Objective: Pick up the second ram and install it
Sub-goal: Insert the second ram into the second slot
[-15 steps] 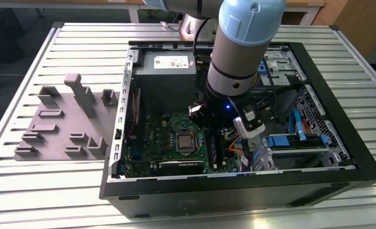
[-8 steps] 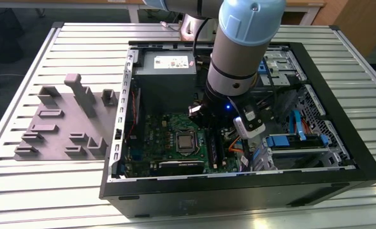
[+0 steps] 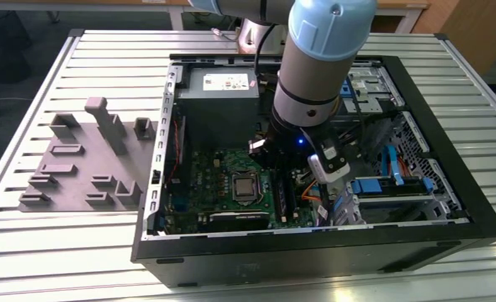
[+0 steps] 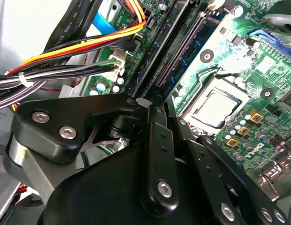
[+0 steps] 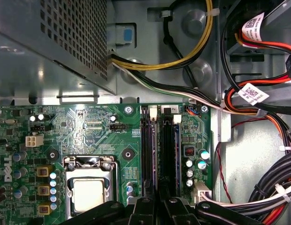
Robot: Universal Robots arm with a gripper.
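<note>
The second ram (image 5: 153, 154) stands on edge in a long black slot of the green motherboard (image 5: 89, 126), beside another dark slot (image 5: 169, 154). It runs straight out on both sides of my fingertips. In the second wrist view the ram (image 4: 180, 51) leads up to my gripper (image 4: 147, 99). My gripper (image 5: 157, 202) sits around the middle of the ram, its black fingers drawn together. Whether they pinch the ram or only rest on it is hidden by the linkages. In the exterior view the arm (image 3: 315, 75) reaches down into the open computer case, over the motherboard (image 3: 223, 170).
The processor socket (image 5: 89, 192) lies beside the slots. A grey power supply (image 3: 223, 94) stands at the slots' far end. Cable bundles (image 5: 257, 108) hang on the slots' other side, near a drive cage (image 3: 391, 185). A grey parts fixture (image 3: 89, 157) lies outside the case.
</note>
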